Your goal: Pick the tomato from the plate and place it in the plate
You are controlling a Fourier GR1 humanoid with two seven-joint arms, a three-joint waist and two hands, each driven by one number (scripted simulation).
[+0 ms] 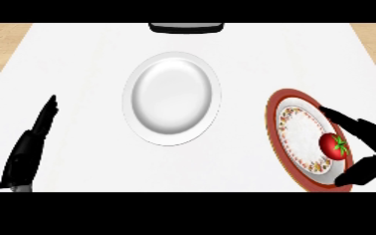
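On counter (pixel 73 55); one white plate (pixel 172 99); one red-rimmed plate (pixel 292 129); one tomato (pixel 334 146)

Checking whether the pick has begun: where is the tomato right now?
In the head view, the tomato sits at the far right on the red-rimmed patterned plate, between the fingers and thumb of the right hand, right of the white plate.

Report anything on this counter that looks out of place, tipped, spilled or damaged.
Nothing stands out. The tomato sits on the red-rimmed plate, near its right edge, with the right hand open around it. The white plate lies flat mid-counter, and the left hand rests open at the left.
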